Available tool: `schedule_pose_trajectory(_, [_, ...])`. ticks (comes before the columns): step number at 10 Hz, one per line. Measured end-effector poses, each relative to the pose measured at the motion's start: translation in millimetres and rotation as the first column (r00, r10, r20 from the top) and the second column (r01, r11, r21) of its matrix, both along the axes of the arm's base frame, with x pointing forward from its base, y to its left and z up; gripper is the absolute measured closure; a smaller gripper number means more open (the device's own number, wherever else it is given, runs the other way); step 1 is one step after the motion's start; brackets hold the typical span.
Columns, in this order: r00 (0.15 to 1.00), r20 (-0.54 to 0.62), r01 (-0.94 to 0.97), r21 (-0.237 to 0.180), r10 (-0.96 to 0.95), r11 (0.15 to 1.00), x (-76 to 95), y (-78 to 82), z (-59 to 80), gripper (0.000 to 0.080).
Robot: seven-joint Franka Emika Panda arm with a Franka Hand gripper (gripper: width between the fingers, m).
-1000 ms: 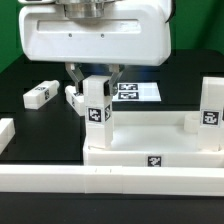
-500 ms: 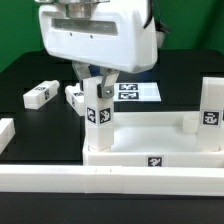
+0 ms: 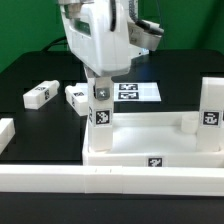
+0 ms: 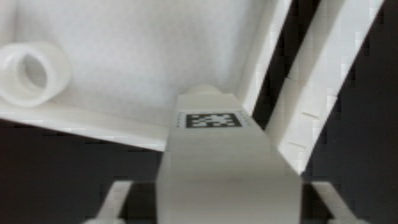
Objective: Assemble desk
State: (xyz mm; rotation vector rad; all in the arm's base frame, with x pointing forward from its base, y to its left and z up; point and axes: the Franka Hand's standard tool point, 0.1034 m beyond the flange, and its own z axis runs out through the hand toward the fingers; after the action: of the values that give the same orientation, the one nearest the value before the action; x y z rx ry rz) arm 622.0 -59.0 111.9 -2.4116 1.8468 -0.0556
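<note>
On the black table (image 3: 30, 62), the desk top (image 3: 130, 153) sat lower centre; the gripper (image 3: 99, 90), fingers clamped on a leg (image 3: 100, 117), held it upright at the top's left corner.

One tray-like top (image 3: 130, 140), one pincer (image 3: 100, 95), one marker board (image 3: 135, 92) and four tagged legs: one upright leg (image 3: 101, 120), a second upright leg (image 3: 210, 112), one lying leg (image 3: 38, 95), a second lying leg (image 3: 77, 97)
</note>
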Motion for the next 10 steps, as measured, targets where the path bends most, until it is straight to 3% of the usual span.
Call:
schedule_pose_trajectory(1, [1.000,0.001,-0.026,-0.002,0.026,1.000,0.0,0.3,-0.2,0.0509])
schedule_pose_trajectory(3, [0.995,0.003,-0.095,-0.009,0.095,0.995,0.1,0.5,-0.5,0.0219])
schedule_pose_trajectory(6, [0.947,0.011,-0.320,-0.034,0.320,0.947,0.1,0.2,-0.9,0.0154])
schedule_pose_trajectory(10, [0.725,0.012,-0.686,-0.077,0.688,0.724,2.8,1.1,1.7,0.0151])
